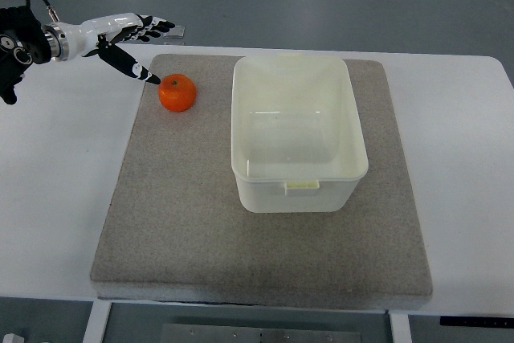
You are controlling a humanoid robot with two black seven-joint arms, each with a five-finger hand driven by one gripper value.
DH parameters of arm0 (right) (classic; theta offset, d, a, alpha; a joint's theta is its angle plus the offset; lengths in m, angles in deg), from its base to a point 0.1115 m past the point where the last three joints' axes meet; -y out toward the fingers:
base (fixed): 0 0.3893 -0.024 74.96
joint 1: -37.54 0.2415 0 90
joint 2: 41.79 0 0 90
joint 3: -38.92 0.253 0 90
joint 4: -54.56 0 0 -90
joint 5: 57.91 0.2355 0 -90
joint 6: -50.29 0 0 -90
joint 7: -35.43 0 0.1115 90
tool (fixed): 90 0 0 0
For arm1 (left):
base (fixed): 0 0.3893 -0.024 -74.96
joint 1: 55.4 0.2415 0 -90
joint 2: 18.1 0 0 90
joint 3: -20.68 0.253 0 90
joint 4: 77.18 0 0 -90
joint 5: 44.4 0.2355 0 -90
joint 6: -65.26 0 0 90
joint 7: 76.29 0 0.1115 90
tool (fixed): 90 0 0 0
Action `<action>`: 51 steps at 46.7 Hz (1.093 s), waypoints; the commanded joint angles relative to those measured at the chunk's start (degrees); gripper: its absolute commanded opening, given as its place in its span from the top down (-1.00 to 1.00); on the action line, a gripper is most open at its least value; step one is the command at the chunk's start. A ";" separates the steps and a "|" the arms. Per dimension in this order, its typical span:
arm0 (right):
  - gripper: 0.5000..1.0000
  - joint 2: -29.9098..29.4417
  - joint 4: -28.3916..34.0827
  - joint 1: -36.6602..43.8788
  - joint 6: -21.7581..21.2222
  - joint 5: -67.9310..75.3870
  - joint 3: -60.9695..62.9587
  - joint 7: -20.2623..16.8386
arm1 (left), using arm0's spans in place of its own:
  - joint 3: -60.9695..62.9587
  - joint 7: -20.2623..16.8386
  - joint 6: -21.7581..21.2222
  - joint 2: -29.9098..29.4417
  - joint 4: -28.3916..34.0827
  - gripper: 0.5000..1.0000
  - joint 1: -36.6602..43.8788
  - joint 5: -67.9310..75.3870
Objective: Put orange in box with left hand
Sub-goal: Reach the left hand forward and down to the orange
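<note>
At the upper left of the top view, you see the left hand [132, 38] reaching in over the bench [56, 190], wrist at the picture's edge, forearm running rightward. Fingers [154, 28] are extended and spread, holding nothing; the thumb [128, 64] angles down-right, its tip just beside the orange [177, 92], contact not discernible. The orange sits on the grey mat [185, 214], near its upper left corner, stem end facing up; it is round, no clear long axis. The white box [297, 130] stands open on the mat, right of the orange, apart from it.
</note>
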 commanded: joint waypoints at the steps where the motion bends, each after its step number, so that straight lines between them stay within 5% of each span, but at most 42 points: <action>1: -0.73 0.00 0.00 0.00 0.00 0.00 0.00 0.00 | 1.21 0.01 -0.08 0.09 -0.03 -0.93 -0.26 3.52; 11: -0.73 0.00 0.00 0.00 0.00 0.00 0.00 0.00 | 1.74 0.10 -0.51 0.80 -0.03 -0.88 -0.70 8.71; 24: -0.73 0.00 0.00 0.00 0.00 0.00 0.00 0.00 | 5.52 0.19 -6.75 2.29 -0.47 -0.83 -0.79 12.49; 51: -0.73 0.00 0.00 0.00 0.00 0.00 0.00 0.00 | 7.01 1.06 -8.86 7.30 0.76 -0.73 -0.88 20.58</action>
